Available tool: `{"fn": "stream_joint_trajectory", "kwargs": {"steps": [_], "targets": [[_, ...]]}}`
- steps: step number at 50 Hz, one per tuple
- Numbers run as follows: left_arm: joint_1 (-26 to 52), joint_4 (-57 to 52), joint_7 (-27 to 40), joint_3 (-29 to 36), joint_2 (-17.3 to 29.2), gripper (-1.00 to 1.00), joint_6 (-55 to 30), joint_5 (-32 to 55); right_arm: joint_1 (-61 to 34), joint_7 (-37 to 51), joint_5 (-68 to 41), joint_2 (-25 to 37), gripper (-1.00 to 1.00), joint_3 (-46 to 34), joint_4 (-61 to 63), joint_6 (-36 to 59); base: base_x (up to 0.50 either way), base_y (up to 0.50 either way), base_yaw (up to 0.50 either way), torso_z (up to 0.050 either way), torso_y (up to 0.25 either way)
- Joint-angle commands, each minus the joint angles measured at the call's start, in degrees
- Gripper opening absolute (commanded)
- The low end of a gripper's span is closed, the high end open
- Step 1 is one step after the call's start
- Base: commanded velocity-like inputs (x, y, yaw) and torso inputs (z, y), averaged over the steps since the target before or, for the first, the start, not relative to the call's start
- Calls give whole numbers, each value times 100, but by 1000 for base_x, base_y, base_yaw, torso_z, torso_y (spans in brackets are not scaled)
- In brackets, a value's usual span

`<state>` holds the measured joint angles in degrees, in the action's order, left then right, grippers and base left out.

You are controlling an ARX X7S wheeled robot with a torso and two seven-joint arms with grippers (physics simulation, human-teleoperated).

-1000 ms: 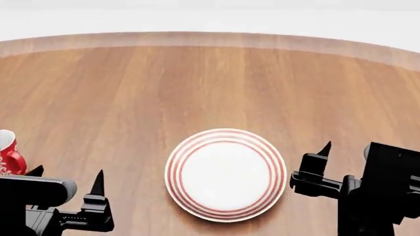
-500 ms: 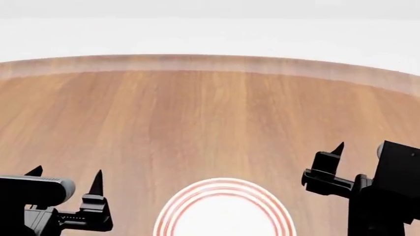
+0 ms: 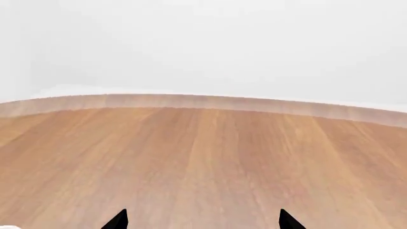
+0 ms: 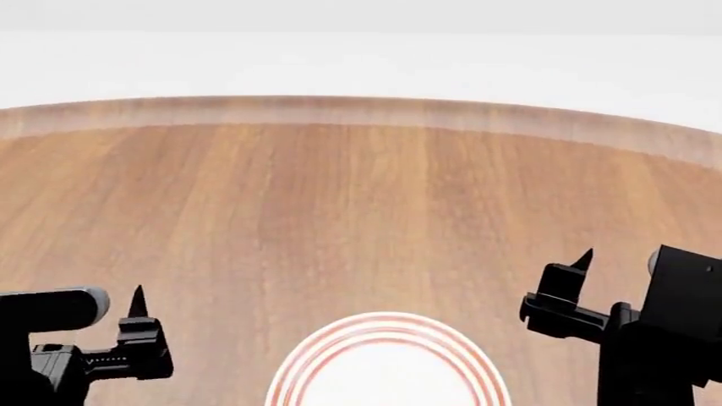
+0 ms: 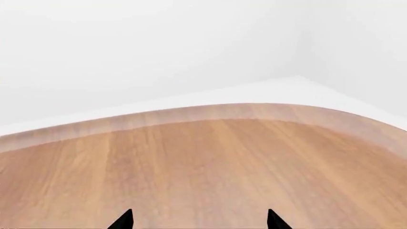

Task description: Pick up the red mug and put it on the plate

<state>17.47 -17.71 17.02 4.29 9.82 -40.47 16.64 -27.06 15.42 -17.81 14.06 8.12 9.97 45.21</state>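
Note:
The red mug is out of the head view; only a bit of its white rim shows at the bottom left corner of the left wrist view. The plate [image 4: 384, 351], white with red rings, shows only as its far arc at the bottom middle of the head view. My left gripper [image 4: 100, 306] is low at the left, left of the plate, with one fingertip [image 4: 138, 296] showing. In the left wrist view [image 3: 202, 222] its tips stand wide apart over bare wood, open and empty. My right gripper [image 4: 615, 269] is at the right of the plate. In the right wrist view [image 5: 198, 222] it is open and empty.
The round wooden table [image 4: 361, 211] fills the views, with its curved far edge [image 4: 361, 110] against a white background. The edge also shows in the left wrist view [image 3: 203, 101] and the right wrist view [image 5: 210, 112].
The head view has tilted up: the red mug has left the frame and the plate has slid to the bottom edge. My left gripper has moved to the left. The right gripper has barely moved.

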Motion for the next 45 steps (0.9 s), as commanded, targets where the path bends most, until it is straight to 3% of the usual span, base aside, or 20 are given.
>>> {"fn": "stream_joint_trajectory", "kwargs": {"steps": [1, 4, 19, 45], "targets": [[438, 689, 1207, -829, -584, 100, -155, -426, -36, -112, 62, -104, 100, 121, -51, 9, 0, 0, 0, 0, 0], [634, 1060, 1857, -1120, -730, 100, -49, -645, -31, -100, 65, -105, 100, 99, -45, 6, 0, 0, 0, 0, 0], [1037, 2255, 2690, -1564, -686, 100, 536, -762, -8, -125, 69, -130, 100, 13, -250, -176, 0, 0, 0, 0, 0], [1703, 4214, 2251, -1476, -381, 100, 1303, -464, -5, -138, 48, -126, 100, -69, -513, -370, 0, 0, 0, 0, 0]]}}
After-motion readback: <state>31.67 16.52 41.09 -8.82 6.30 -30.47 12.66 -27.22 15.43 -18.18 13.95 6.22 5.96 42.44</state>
